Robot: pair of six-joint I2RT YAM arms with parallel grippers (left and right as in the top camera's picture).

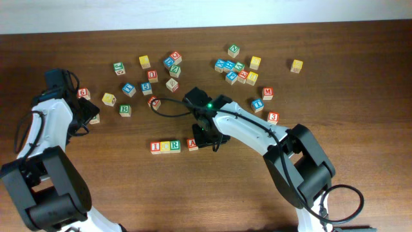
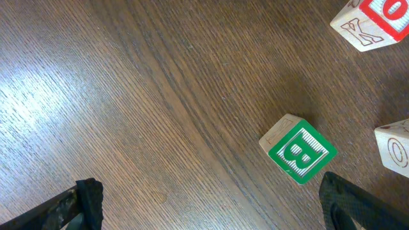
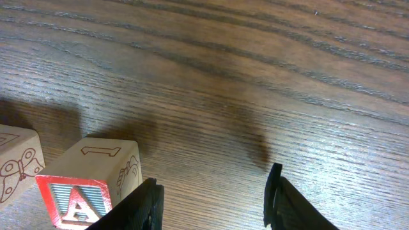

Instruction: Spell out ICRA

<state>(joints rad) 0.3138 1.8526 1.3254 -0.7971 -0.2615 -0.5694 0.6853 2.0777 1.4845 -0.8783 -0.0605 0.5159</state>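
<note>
- the i cube point(image 1: 155, 147), c cube point(image 1: 165, 146) and r cube point(image 1: 175, 145) sit touching in 1 row near the front middle of the table point(image 1: 161, 193).
- the a cube point(image 1: 192, 144) lies on the table just right of the r cube, with a small gap, so the word reads but the last letter stands a little apart.
- the right gripper point(image 1: 209, 138) hovers low just beside the a cube. in the right wrist view its jaws are partly apart with only bare wood between them, and the cube lies outside 1 finger point(image 3: 150, 204), so it is not gripped.
- the left gripper point(image 2: 211, 204) is spread to its widest over bare wood at the left of the table and holds nothing. a green b cube point(image 2: 298, 148) lies near 1 of its fingers.
- judged step: the 4th and last letter is down, and what remains is tidying.
- the next move likely calls for either lifting the right gripper straight clear without clipping the a cube, or nudging that cube gently left to close the gap without disturbing the other 3.
</note>
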